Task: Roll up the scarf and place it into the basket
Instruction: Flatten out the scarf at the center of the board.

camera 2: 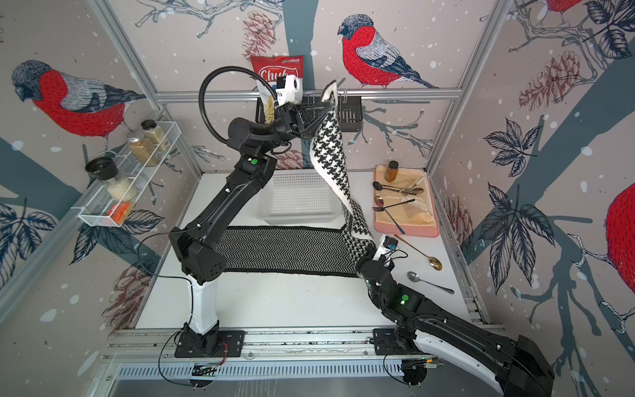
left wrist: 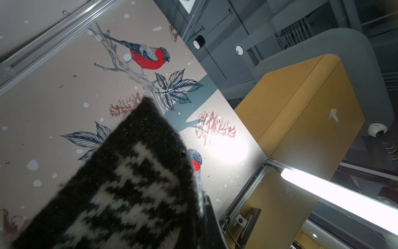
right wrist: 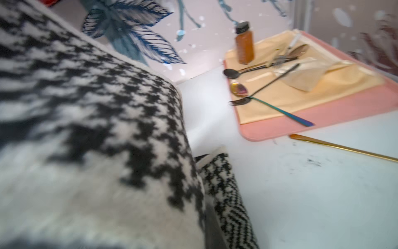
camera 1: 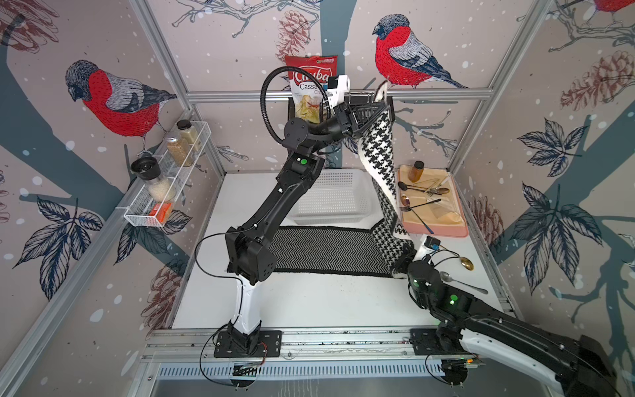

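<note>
Both top views: left gripper (camera 1: 376, 110) (camera 2: 320, 115) clamping scarf (camera 1: 376, 151) (camera 2: 328, 147) end up high. Rest hanging below it, sloping down to right gripper (camera 1: 402, 263) (camera 2: 364, 256), which is pinching fold. Basket (camera 1: 326, 218) (camera 2: 299, 217) sitting below left gripper.
Left wrist: scarf (left wrist: 133, 194) end sticking out ahead.
Right wrist: blurred scarf (right wrist: 97, 129) draping against finger (right wrist: 212, 226).

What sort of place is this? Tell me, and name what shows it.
Probably a robot test cell staged as a kitchen: aluminium frame with bird wallpaper, a wire spice shelf, a pink tray of cutlery.
</note>
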You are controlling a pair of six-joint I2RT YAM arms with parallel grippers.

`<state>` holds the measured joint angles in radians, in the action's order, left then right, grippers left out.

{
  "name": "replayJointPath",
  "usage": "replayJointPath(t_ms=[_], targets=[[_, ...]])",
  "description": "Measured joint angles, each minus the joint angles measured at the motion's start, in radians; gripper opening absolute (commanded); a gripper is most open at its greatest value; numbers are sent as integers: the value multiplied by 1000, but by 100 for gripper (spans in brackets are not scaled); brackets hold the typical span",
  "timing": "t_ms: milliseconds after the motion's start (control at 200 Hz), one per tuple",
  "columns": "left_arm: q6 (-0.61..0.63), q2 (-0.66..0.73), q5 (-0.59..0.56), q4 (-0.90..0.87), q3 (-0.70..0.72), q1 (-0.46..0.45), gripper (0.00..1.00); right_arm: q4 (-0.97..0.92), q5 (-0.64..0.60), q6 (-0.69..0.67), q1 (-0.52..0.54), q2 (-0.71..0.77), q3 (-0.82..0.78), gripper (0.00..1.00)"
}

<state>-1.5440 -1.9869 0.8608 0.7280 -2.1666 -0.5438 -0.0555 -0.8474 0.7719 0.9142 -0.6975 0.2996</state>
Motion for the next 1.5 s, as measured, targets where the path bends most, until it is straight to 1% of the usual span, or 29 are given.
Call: replayJointPath(t_ms=[100, 215, 330, 400, 420, 470, 490, 540, 590, 655, 695, 760, 785, 910, 1001, 1076, 1191, 1276, 1356, 1496], targets=[[-13, 87, 35, 96, 198, 25, 0, -184, -47, 144, -24, -59, 37, 0], [-21, 208, 62, 207, 460, 81, 0, -370, -92, 318, -43, -225, 127, 0], [-22, 334, 76, 286, 727, 205, 0, -523, -128, 455, -39, -396, 236, 0], [-23, 390, 80, 324, 858, 292, 0, -640, -163, 562, -21, -492, 316, 0], [-23, 401, 79, 338, 887, 312, 0, -677, -173, 597, -16, -511, 336, 2], [-29, 425, 83, 364, 965, 364, 0, -745, -196, 653, -10, -539, 376, 11], [-32, 431, 86, 372, 987, 380, 0, -769, -206, 672, -10, -548, 388, 14], [-54, 444, 96, 402, 1043, 423, 0, -800, -220, 699, -13, -564, 404, 18], [-68, 452, 104, 437, 1090, 460, 0, -822, -223, 719, -21, -564, 406, 27], [-92, 466, 110, 475, 1146, 499, 0, -841, -225, 726, -46, -540, 394, 38], [-107, 477, 116, 496, 1181, 520, 0, -848, -224, 724, -65, -510, 380, 43], [-108, 494, 130, 520, 1229, 540, 0, -825, -217, 704, -97, -447, 350, 54], [-108, 501, 133, 525, 1246, 544, 0, -808, -212, 686, -112, -419, 335, 56], [-95, 531, 160, 537, 1346, 568, 0, -738, -177, 602, -183, -301, 270, 58], [-70, 534, 161, 537, 1408, 584, 0, -671, -140, 529, -225, -254, 237, 59], [-65, 529, 163, 550, 1453, 587, 0, -623, -111, 483, -249, -248, 222, 59], [-84, 520, 168, 613, 1522, 592, 0, -589, -81, 464, -259, -281, 223, 59], [-87, 526, 182, 639, 1577, 597, 0, -573, -66, 468, -235, -314, 227, 59], [-43, 537, 185, 616, 1632, 603, 0, -564, -60, 498, -181, -349, 228, 59], [8, 542, 199, 575, 1695, 624, 0, -595, -62, 600, -106, -414, 241, 60]])
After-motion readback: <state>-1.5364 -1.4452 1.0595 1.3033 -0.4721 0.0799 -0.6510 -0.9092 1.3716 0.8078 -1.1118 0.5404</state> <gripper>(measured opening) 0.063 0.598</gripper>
